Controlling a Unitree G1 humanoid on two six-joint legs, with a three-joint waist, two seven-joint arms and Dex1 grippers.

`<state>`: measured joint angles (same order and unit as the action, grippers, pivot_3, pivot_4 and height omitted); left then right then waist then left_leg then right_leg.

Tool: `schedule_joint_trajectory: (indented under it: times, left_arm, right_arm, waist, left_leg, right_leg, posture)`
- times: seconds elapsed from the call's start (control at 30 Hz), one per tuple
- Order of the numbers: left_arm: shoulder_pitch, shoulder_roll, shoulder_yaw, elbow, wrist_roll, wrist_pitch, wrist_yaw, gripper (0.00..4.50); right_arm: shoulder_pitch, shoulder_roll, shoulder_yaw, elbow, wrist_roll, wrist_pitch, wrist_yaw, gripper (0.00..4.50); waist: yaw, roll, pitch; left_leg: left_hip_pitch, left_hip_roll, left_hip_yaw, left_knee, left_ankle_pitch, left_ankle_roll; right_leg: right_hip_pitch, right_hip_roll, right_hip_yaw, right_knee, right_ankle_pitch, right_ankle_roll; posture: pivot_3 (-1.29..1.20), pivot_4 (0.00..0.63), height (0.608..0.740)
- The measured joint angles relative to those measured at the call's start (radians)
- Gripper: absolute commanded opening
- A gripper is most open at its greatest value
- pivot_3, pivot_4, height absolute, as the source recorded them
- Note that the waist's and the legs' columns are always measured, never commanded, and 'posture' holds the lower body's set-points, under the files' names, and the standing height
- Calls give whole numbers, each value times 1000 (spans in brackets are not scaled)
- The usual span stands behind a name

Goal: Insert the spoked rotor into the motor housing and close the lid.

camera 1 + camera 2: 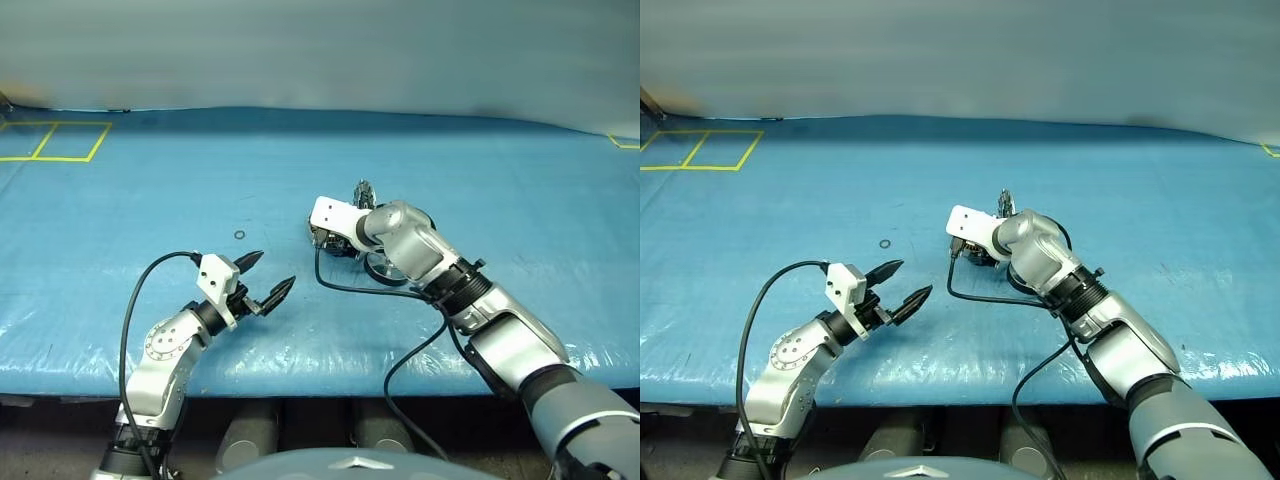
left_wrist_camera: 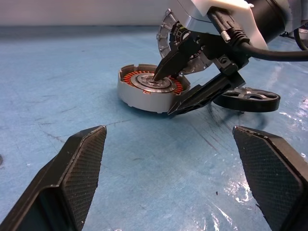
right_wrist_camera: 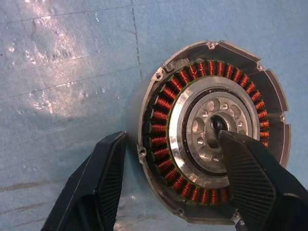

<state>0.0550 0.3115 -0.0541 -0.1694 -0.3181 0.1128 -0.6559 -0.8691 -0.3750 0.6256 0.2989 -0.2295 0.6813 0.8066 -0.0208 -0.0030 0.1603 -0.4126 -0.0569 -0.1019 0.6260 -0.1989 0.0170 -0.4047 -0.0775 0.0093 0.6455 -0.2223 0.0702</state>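
The motor housing (image 3: pixel 211 96) lies flat on the blue mat, copper windings and silver hub facing up. Its lid (image 2: pixel 164 34) stands upright at the housing's far edge. My right gripper (image 3: pixel 172 134) is open and tilted down over the housing. One fingertip rests at the hub's centre hole and the other stands on the mat just outside the rim, a little apart from it. The spoked rotor (image 2: pixel 246 102), a black-rimmed wheel, lies flat on the mat right beside the housing, under my right forearm (image 1: pixel 420 250). My left gripper (image 1: pixel 277 268) hangs open and empty to the left, facing them.
A tiny loose ring (image 1: pixel 239 236) lies on the mat left of the housing, beyond my left gripper. Yellow tape squares (image 1: pixel 55 140) mark the far left corner. The mat's front edge (image 1: pixel 300 365) runs just below both arms. Black cables loop from both wrists.
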Motion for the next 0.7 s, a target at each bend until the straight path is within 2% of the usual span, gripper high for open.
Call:
schedule_joint_trajectory:
  times: [0.13, 0.3, 0.5, 0.7]
  left_arm:
    - [0, -1, 0, 0, 1, -9, 0, 4473]
    - [0, -7, -5, 0, 3, -11, 0, 4500]
    - [0, -10, -13, 0, 4, -11, 0, 4500]
    - [6, -12, 12, 0, -36, -7, -1, 4500]
  right_arm:
    - [0, 17, 25, 11, -34, -27, 11, 3208]
    - [0, 17, 31, 12, -66, -54, 28, 2125]
    - [16, 0, 34, 1, -100, -111, 44, 2125]
    - [100, -145, 71, -173, -148, -257, 128, 2125]
  waist:
    - [-2, 0, 0]
    - [-3, 0, 0]
    - [-4, 0, 0]
    - [4, 0, 0]
  left_leg:
    - [0, 0, 0, 0, 0, 0]
    - [1, 0, 0, 0, 0, 0]
    - [1, 0, 0, 0, 0, 0]
    - [-2, 0, 0, 0, 0, 0]
  right_leg:
    - [0, 0, 0, 0, 0, 0]
    - [0, 0, 0, 0, 0, 0]
    - [0, 0, 0, 0, 0, 0]
    - [-2, -1, 0, -1, 1, 1]
  posture:
    - [0, 150, 740]
    - [0, 150, 740]
    - [0, 150, 740]
    - [0, 150, 740]
